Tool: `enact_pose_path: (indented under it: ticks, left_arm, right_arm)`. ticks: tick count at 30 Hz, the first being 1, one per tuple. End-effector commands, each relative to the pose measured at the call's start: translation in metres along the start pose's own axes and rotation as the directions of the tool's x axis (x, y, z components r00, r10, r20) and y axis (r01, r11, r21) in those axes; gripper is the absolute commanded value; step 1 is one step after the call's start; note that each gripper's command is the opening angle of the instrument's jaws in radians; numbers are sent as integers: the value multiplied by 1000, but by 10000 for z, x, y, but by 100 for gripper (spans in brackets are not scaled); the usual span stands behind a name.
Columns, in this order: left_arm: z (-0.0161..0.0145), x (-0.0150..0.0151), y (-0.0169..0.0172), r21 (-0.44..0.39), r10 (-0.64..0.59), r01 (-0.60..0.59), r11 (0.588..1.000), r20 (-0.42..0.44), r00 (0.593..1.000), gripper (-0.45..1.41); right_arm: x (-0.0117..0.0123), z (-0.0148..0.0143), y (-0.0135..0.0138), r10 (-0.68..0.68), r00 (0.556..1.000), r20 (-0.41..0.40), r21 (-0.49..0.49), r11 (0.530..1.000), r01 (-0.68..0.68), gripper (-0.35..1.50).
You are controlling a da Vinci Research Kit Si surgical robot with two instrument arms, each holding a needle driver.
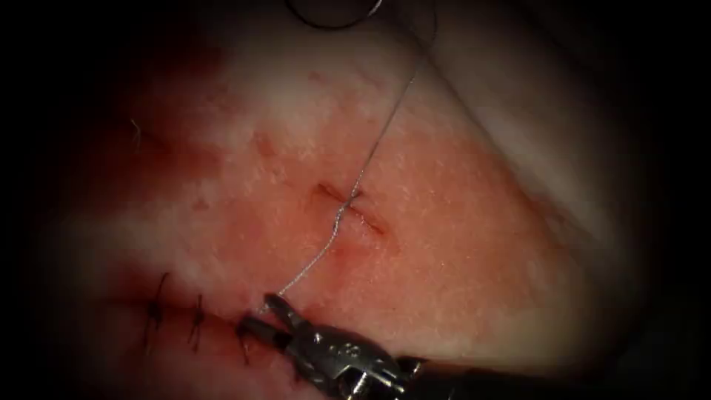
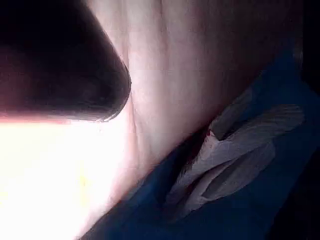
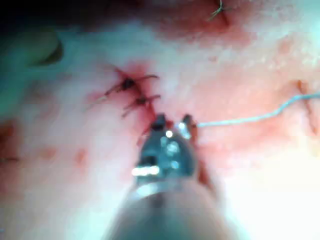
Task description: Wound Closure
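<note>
Right arm's steel needle driver (image 1: 259, 315) low, beside stitched cut – fingers (image 1: 285, 310) spread, thin pale thread (image 1: 370, 159) ending at upper one, firm grip unclear. Thread crosses short open cut (image 1: 348, 204) in pink pork tissue (image 1: 459, 244), runs up to dark curved needle (image 1: 333, 18) hanging at top edge – outside tissue.

The right tool (image 1: 261, 312) enters from the lower right, its jaws parted.

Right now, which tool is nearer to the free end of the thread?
Right. The right tool has open jaws beside the thread end, holding nothing. Where the left tool stands I cannot tell. The needle hangs far off above the tissue.
</note>
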Motion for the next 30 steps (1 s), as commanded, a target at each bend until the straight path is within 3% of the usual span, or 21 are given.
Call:
enact_pose_path:
  ticks: [1,4,7,8,14,15,19,22,24,25,26,30]
  left_arm:
    - [0,4,2,-6,3,-3,1000,-5,1000,-35]
    - [-28,-5,19,-25,8,-8,1000,-6,1000,-35]
    - [-40,-11,28,-29,14,-14,999,-1,1000,-35]
    - [-55,-22,40,-26,17,-17,1000,7,1000,-35]
    - [-79,-47,67,-31,31,-31,999,23,999,-35]
    - [-87,-60,81,-31,39,-38,999,25,999,-35]
    - [-91,-77,98,-28,43,-43,999,29,999,-35]
    - [-91,-88,109,-24,44,-43,999,38,998,-35]
    - [-89,-97,119,-25,49,-48,999,46,998,-35]
    - [-89,-99,123,-24,50,-49,999,50,997,-35]
    - [-89,-103,127,-25,52,-50,998,51,997,-35]
    - [-88,-111,139,-32,57,-55,998,57,997,-35]
  right_arm:
    - [0,0,8,-4,1000,2,-6,1000,4,110]
    - [5,-13,20,-10,1000,0,-18,1000,10,133]
    - [9,-17,22,-8,1000,1,-15,1000,8,137]
    - [19,-25,23,-8,1000,-6,-7,1000,8,135]
    - [45,-32,35,-38,999,6,3,999,38,130]
    - [60,-34,47,-75,997,7,3,997,75,118]
    - [76,-32,62,-103,995,-11,10,995,103,106]
    - [83,-25,73,-120,992,-34,18,993,120,81]
    - [91,-13,89,-131,989,-62,22,991,133,16]
    - [94,-9,95,-129,988,-88,28,991,132,-1]
    - [100,-4,103,-126,985,-121,40,990,132,-31]
    - [111,5,115,-119,978,-174,29,992,126,-35]
